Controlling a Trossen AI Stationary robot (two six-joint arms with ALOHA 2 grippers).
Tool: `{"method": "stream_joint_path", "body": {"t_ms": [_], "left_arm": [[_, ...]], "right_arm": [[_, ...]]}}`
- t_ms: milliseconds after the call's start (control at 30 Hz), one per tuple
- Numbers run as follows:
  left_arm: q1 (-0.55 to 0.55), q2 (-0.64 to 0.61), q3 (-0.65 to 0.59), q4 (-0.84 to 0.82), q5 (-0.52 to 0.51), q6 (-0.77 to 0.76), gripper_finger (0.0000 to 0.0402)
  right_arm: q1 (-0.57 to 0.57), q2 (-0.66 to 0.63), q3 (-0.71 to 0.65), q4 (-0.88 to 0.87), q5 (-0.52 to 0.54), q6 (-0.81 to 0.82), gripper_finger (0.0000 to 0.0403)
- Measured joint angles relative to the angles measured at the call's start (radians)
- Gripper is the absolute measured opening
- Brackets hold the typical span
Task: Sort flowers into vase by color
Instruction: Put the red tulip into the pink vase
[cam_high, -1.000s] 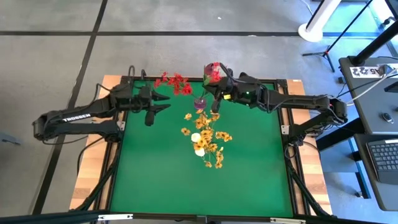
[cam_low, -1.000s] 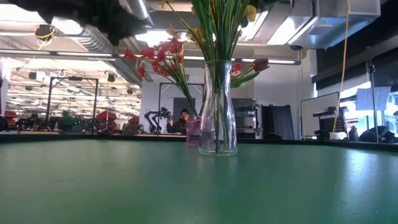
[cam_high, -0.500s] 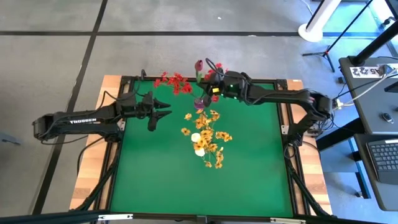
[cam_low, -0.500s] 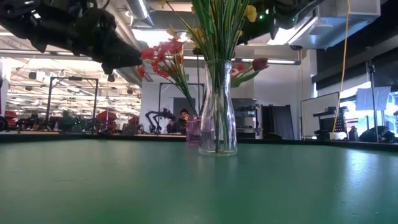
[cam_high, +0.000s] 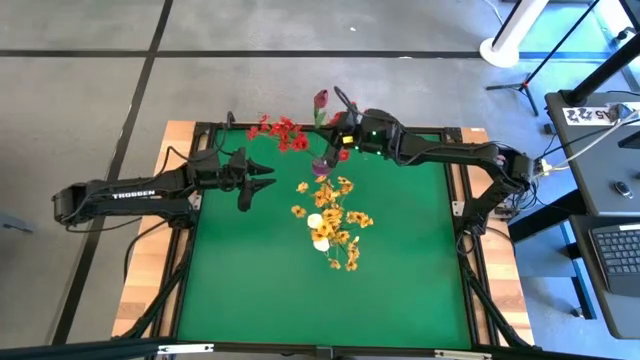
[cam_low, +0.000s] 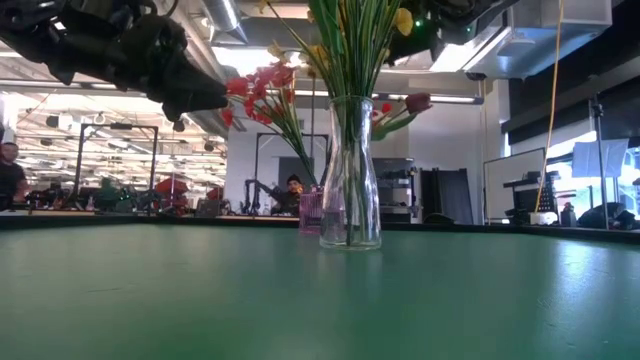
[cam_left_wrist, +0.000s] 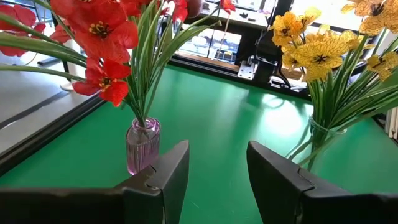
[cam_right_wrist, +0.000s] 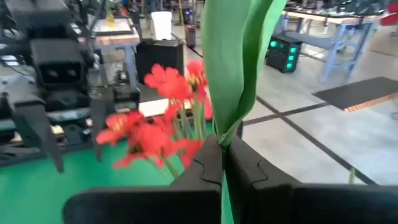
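The right gripper's fingers (cam_right_wrist: 219, 163) are pressed together on a green stalk with a broad leaf (cam_right_wrist: 239, 56), pinching it just below where the leaf folds. In the high view this right gripper (cam_high: 338, 135) hangs at the far edge of the green surface (cam_high: 250, 280), above the small purple vase (cam_high: 321, 166), and the stem it carries ends in a dark magenta tulip bud (cam_high: 320, 99) pointing away over the frame. The red blossom sprays (cam_high: 281, 132) already stand in that purple vase (cam_left_wrist: 142, 144); the yellow-orange blossom sprays (cam_high: 335, 218) fill the clear glass vase (cam_low: 350, 172) near the middle of the surface, with white tulip buds (cam_high: 318, 233) among them.

The left gripper (cam_left_wrist: 214, 171) waits with its fingers parted and nothing between them, facing the two vases from the left side.

The step in hand looks like bringing the magenta tulip to a vase. To do it well, the stalk should be turned upright first, its lower end lined up over the chosen neck, and lowered slowly between the stems already there. The purple vase is narrow and light, so a sideways push could tip it; release only once the stalk is well inside.
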Motion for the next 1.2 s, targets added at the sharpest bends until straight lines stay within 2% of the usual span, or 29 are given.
{"method": "stream_joint_path", "body": {"t_ms": [300, 533, 800, 1200], "left_arm": [[0.0, 0.0, 0.0, -0.016, -0.005, -0.003, 0.0156], [0.0, 0.0, 0.0, -0.029, -0.007, -0.004, 0.0156], [0.0, 0.0, 0.0, -0.032, -0.007, -0.004, 0.0156], [0.0, 0.0, 0.0, -0.078, -0.007, -0.004, 0.0156]], "right_arm": [[0.001, 0.0, 0.137, -0.264, -0.043, 0.02, 0.0], [0.001, 0.0, 0.15, -0.272, -0.095, 0.07, 0.0], [0.001, 0.011, 0.15, -0.298, -0.087, 0.076, 0.0], [0.001, 0.101, 0.151, -0.289, -0.086, 0.076, 0.0]]}}
